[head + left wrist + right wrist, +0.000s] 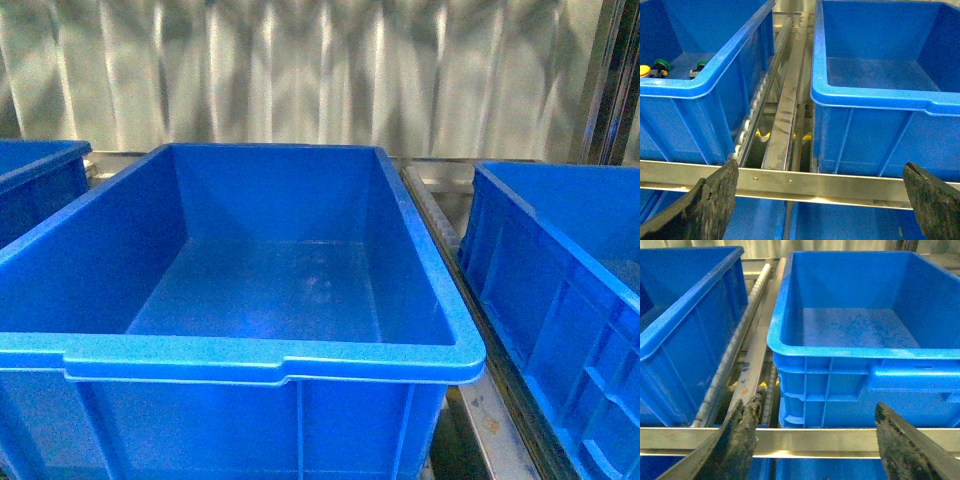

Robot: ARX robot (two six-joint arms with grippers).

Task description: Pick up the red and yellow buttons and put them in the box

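- A silvery wall of rippled, shiny sheet spans the far side, streaked with bright and dim bands of reflected light.
- A metal upright stands at the far right.
- A steel roller rail runs near to far, and a cross bar lies across the near side.

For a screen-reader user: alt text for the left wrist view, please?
One blue crate holds a yellow button and green-capped switches in a corner; the neighbouring blue crate shows a bare floor. Both sit on a metal roller rack, with the left gripper, jaws open and empty.
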